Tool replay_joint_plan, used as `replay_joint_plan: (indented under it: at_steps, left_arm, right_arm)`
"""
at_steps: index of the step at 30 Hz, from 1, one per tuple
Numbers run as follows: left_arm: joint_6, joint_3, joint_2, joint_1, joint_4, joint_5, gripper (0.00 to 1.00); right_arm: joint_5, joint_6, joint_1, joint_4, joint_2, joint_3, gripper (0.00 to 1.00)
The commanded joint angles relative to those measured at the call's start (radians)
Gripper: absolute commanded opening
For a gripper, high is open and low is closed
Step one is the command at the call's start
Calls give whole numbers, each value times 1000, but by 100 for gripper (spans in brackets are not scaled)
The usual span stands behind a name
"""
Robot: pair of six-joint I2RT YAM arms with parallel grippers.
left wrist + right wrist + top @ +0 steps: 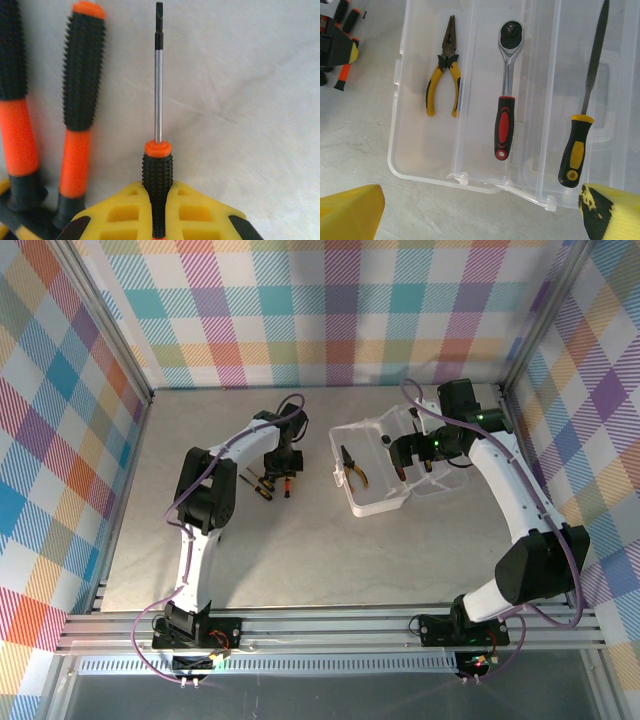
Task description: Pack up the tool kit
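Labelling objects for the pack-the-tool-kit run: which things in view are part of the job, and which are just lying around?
Job: open clear case, with yellow pliers, ratchet and file in it; screwdriver clamped in left gripper; four more screwdrivers on the table.
Lying about: no stray items seen; just plaid walls.

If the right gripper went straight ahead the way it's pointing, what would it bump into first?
The open right gripper would probably meet the near rim of the clear case, beside the ratchet handle; depth is hard to judge.
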Motion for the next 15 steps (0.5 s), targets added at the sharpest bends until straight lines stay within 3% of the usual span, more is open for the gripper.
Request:
replay_joint_plan:
  at_steps: [1,5,10,15]
  left_arm:
    - [10,4,-131,-10,-14,101,0]
    - [-32,-4,-222,-10,46,241,0]
    - [-134,-55,-330,-25,212,439,0]
    - [-245,-130,-409,-54,395,534,0]
  right_arm:
    - [-92,23,6,6,-47,-19,99]
    - [-250,97,9,70,-85,-50,99]
    - [-447,246,69,269,-121,-132,99]
    - [-442,324,192,377,-71,-129,82]
